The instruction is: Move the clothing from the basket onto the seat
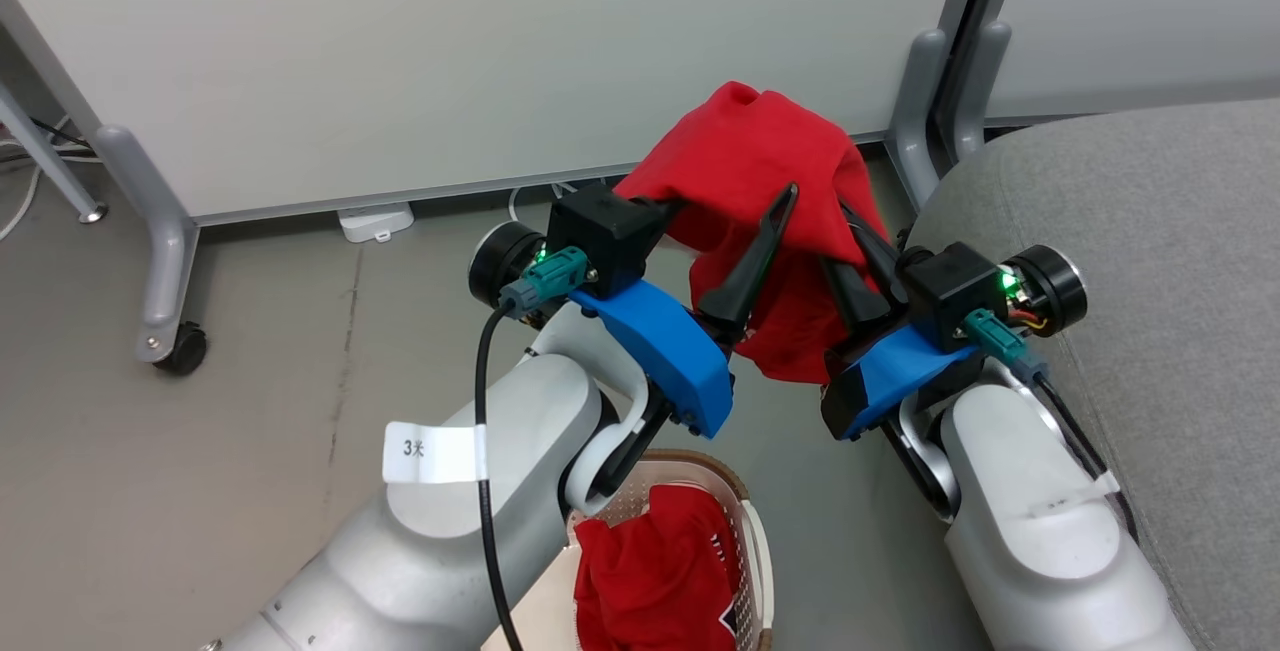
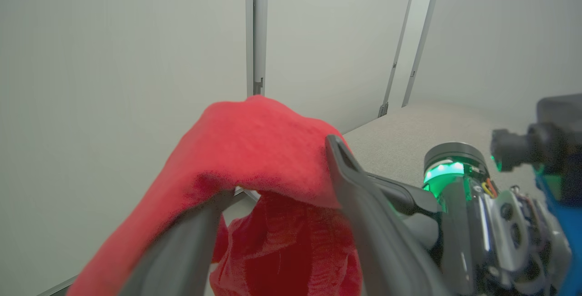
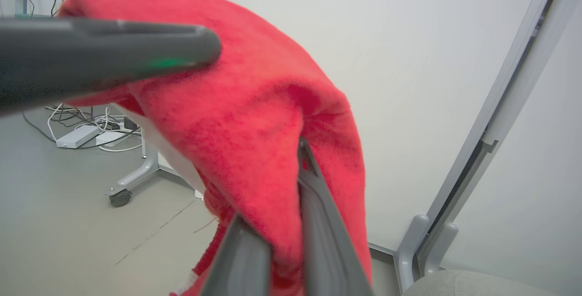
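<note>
Two white panels point(image 1: 450, 51) on grey legs point(image 1: 160, 231) close off the back of the room. One leg ends in a black caster point(image 1: 185, 346). Bare grey floor point(image 1: 250, 351) runs below them, and a white power strip point(image 1: 375, 221) lies at the foot of the panels with a few cables nearby. The grey seat point(image 1: 1150, 231) fills the right side, its rounded edge next to the right arm.

The basket point(image 1: 735, 486) stands on the floor at the bottom, partly behind the left forearm. Inside it is crumpled red clothing point(image 1: 650, 581) with a small white mark near its lower edge.

One more red garment point(image 1: 750, 151) hangs in the air between the arms, above the floor, to the left of the seat and not touching it. It is soft and bunched, humped at the top with folds falling below. A strip of white shows on its underside in the right wrist view.

The left gripper point(image 1: 735, 199) has its jaws spread wide and pinches nothing. The garment is draped over one finger, and the other finger stands bare against the fabric. The right gripper point(image 1: 860, 266) has its jaws nearly together, and its fingers point(image 3: 313, 205) pinch a fold of the garment.
</note>
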### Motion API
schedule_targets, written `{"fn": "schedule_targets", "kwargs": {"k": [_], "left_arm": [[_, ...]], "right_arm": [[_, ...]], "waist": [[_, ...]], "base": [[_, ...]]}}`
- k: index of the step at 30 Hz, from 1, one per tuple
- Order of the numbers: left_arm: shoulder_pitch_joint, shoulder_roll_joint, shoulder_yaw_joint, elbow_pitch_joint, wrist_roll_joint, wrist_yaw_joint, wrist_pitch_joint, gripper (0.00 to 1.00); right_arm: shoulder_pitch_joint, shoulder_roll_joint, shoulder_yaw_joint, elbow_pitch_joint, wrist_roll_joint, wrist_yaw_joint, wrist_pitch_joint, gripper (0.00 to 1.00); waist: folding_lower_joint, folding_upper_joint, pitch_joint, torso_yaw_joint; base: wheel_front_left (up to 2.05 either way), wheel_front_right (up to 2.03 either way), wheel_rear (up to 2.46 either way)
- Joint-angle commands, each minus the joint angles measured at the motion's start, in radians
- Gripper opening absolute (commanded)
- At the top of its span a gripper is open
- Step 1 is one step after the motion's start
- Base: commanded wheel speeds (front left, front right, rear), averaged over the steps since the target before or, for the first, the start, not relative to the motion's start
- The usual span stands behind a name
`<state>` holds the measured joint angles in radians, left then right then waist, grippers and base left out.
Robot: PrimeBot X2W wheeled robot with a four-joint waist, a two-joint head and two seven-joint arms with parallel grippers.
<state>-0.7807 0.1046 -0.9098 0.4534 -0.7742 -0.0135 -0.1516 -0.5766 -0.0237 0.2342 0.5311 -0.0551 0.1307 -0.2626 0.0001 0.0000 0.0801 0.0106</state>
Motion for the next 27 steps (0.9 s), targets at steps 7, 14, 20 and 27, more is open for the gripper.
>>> {"fn": "schedule_targets", "kwargs": {"k": [7, 14, 20, 27], "left_arm": [[0.014, 0.039, -0.019, -0.042, 0.029, 0.017, 0.003, 1.00], [0.020, 0.066, -0.046, -0.087, 0.064, 0.020, -0.019, 1.00], [0.026, 0.083, -0.079, -0.120, 0.099, 0.013, -0.031, 1.00], [0.036, 0.098, -0.121, -0.145, 0.134, 0.007, -0.032, 1.00]], "right_arm": [[-0.022, -0.002, -0.077, -0.022, -0.022, 0.000, -0.004, 0.00], [-0.012, -0.002, -0.173, -0.058, -0.034, 0.000, -0.004, 0.00], [0.014, -0.002, -0.243, -0.104, -0.046, 0.000, -0.004, 0.00], [0.075, -0.001, -0.333, -0.170, -0.064, 0.000, -0.004, 0.00]], "waist": [[-0.0001, 0.0000, 0.053, -0.081], [-0.0001, 0.0000, 0.107, -0.179], [-0.0001, 0.0000, 0.142, -0.265], [-0.0001, 0.0000, 0.169, -0.349]], "base": [[0.00, 0.00, 0.00], [0.00, 0.00, 0.00], [0.00, 0.00, 0.00], [0.00, 0.00, 0.00]]}}
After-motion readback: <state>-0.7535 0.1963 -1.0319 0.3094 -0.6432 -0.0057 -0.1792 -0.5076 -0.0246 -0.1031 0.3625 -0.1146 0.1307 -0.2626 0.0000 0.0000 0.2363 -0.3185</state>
